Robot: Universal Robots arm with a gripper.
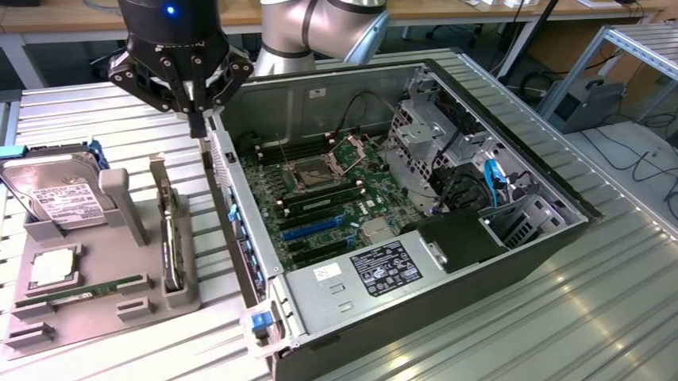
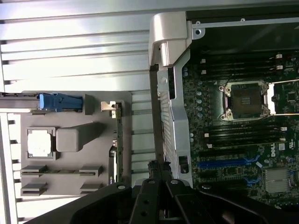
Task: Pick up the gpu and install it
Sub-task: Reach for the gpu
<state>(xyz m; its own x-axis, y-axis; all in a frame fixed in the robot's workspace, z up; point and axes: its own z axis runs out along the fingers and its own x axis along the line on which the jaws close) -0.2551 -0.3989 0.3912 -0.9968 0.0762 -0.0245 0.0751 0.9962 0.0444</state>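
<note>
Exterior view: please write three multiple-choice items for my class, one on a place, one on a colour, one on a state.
1. Where is the gpu? A) in the claw B) upright in the grey holder C) plugged into the motherboard
2. What colour is the motherboard's long expansion slot? A) red B) yellow C) blue
3. The claw is: A) shut B) wide open C) gripping the gpu
Answers: 1 B, it stands in the holder; 2 C, the slot is blue; 3 A, its jaws are pressed together.
</note>
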